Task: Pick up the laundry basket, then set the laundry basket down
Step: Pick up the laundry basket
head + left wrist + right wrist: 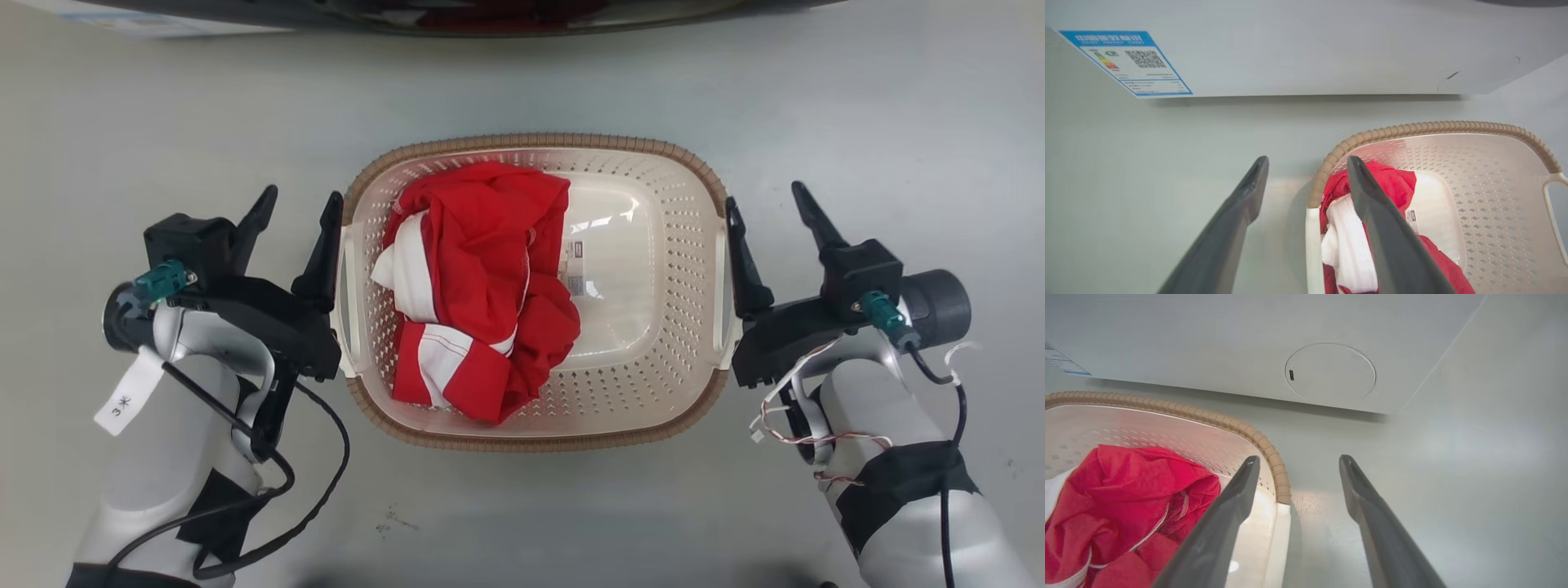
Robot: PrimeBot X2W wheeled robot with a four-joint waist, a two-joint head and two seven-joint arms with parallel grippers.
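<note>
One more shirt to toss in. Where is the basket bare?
The laundry basket is bare on its right half, between the red-and-white clothes and the right wall. The left half is crowded. The left gripper and right gripper stand open at its sides.

Only legible mark was "3" plus an asterisk-like sign, handwritten on the white tag (124, 392) hanging off the left forearm (163, 465), lower left of head view. Blue-bordered label (1128, 61) on the white panel (1331, 49), upper left of left wrist view, carried a QR code and coloured rating bars, print too small to read. Small sticker (576, 269) on the laundry basket (690, 245) floor was unreadable too.
</note>
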